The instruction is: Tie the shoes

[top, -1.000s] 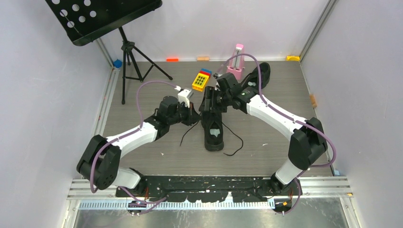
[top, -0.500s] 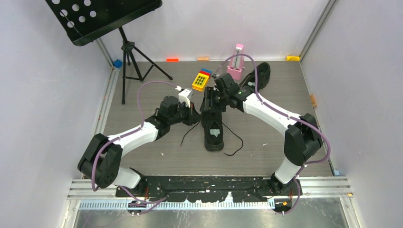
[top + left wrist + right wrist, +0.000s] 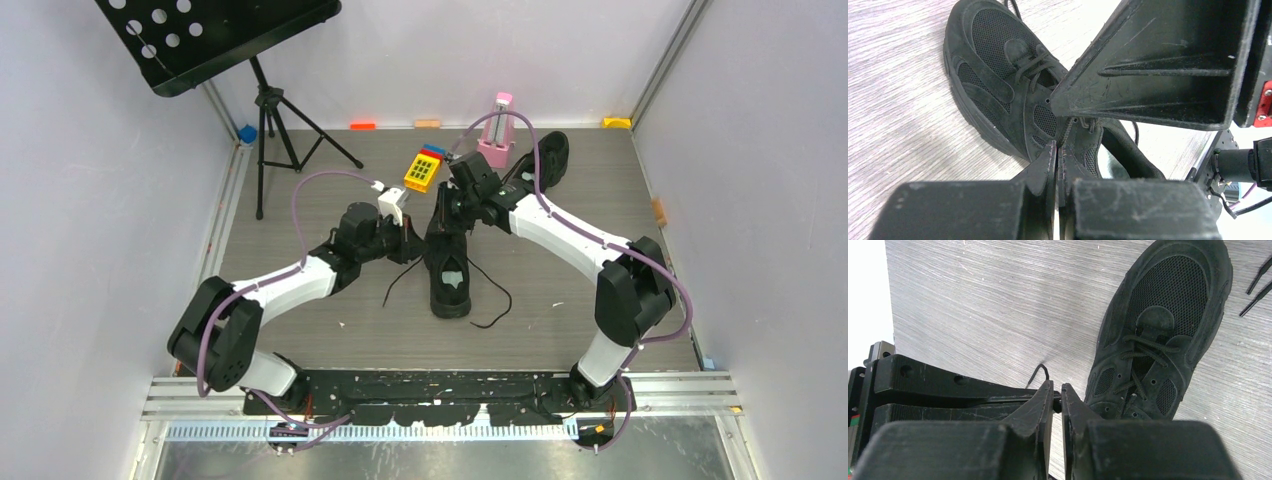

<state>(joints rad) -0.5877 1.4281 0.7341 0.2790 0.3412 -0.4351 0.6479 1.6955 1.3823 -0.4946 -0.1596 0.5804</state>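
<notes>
One black shoe (image 3: 450, 278) lies mid-table with its toe away from the arms, also seen in the left wrist view (image 3: 998, 65) and the right wrist view (image 3: 1168, 300). The other shoe (image 3: 548, 158) lies at the back right. Loose lace ends (image 3: 490, 305) trail on the table beside the middle shoe. My left gripper (image 3: 411, 240) (image 3: 1057, 150) sits at the shoe's left side, shut on a lace strand (image 3: 1068, 131) running to the eyelets. My right gripper (image 3: 441, 213) (image 3: 1057, 391) hovers over the toe end, its jaws almost together with a dark lace (image 3: 1040, 371) between them.
A black music stand (image 3: 215, 35) on a tripod (image 3: 275, 130) occupies the back left. A yellow toy block (image 3: 423, 170) and a pink object (image 3: 500, 125) stand behind the shoe. Small coloured blocks (image 3: 363, 125) line the back edge. Walls enclose the left, back and right sides.
My right gripper's jaws have closed from open to almost together, and that arm has shifted slightly left. The left gripper stayed shut near the shoe.
</notes>
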